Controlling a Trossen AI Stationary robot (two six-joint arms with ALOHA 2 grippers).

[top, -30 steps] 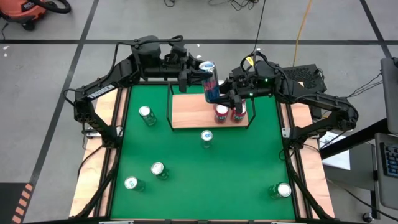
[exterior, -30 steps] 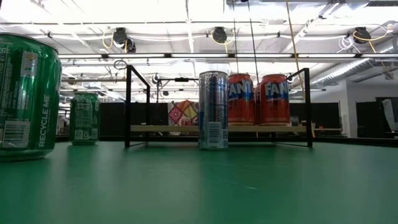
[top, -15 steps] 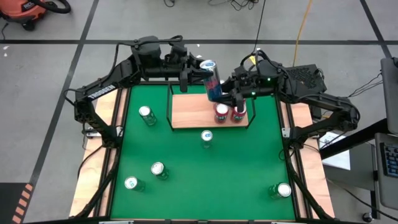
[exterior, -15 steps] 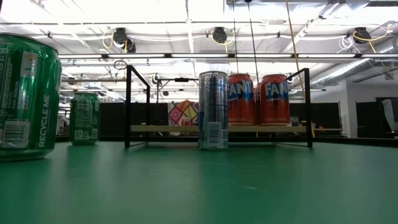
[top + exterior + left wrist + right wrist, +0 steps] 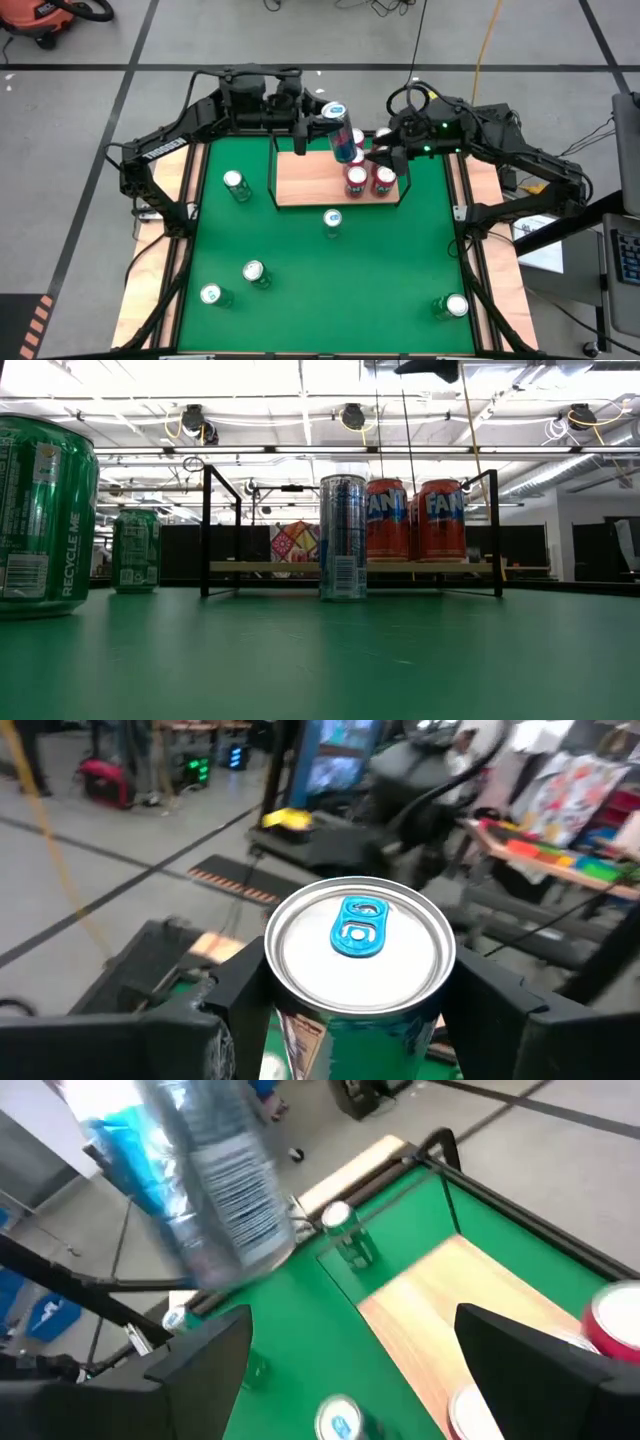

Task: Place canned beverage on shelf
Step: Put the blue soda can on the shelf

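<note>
Canned beverage (image 5: 340, 130), a tall slim blue-and-silver can, held in the air above the back edge of the shelf (image 5: 310, 180), at about 12 o'clock on the surface (image 5: 330, 280). In the left wrist view the left gripper (image 5: 350, 1010) has its fingers (image 5: 245, 995) closed on the can's upper body just under the rim, one on each side, with the blue pull tab facing up. The right gripper (image 5: 385, 158) hangs just beside the can, toward 3 o'clock from it; in the right wrist view its fingers (image 5: 200, 1360) are spread apart and touch nothing. About six red cans (image 5: 368, 180) already stand on the right half of the shelf; the left half of the board is bare. A further blue can (image 5: 332, 220) stands on the surface just in front of the shelf, toward 6 o'clock. Handling, as a judgement: a thin-walled aluminium can is stiff if full but dents under hard squeeze; its smooth side is slippery, so a mid-body or under-rim hold across the diameter suits best, kept upright.
</note>
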